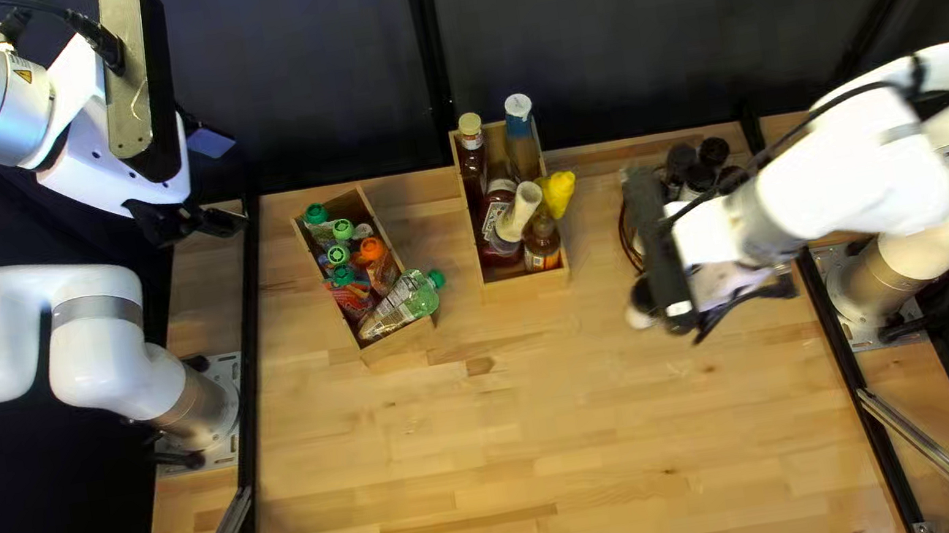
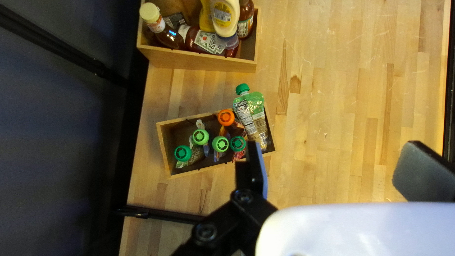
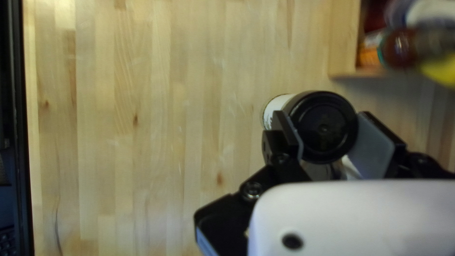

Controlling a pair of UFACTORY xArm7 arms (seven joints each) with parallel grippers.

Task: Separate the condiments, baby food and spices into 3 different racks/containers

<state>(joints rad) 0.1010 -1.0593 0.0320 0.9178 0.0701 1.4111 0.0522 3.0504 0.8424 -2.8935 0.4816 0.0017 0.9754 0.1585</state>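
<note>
Our left gripper [image 1: 215, 182] hangs above the table's [image 1: 521, 421] far left corner, its jaws spread wide, with nothing between them. Our right gripper [image 1: 645, 302] reaches in over the right part of the table; its jaws stand apart by the width of a jar [image 3: 323, 127] with a black lid and a whitish label, pressing it from both sides. That jar is held clear of the table. More dark-lidded jars [image 1: 714, 153] sit near the far edge, behind our right arm, and a curved dark wire [image 1: 627, 243] shows just beside them; the arm hides too much for us to say whether the jars are inside a rack. The baby food is in the slanted wooden box [image 2: 163, 144] at the left of the top left view: pouches with green caps, one with an orange cap [image 2: 225, 117], and a green and clear pouch [image 2: 255, 111] leaning at one end with its cap poking past the rim. The condiments fill the middle wooden box [image 1: 527, 284]: a sauce bottle with a pale yellow cap [image 2: 150, 13], a blue-capped bottle [image 1: 519, 118], a ketchup bottle [image 2: 204, 41], a cream-coloured bottle [image 2: 224, 18], a yellow bottle [image 1: 559, 189] jutting over the side and a brown bottle [image 1: 542, 241].
</note>
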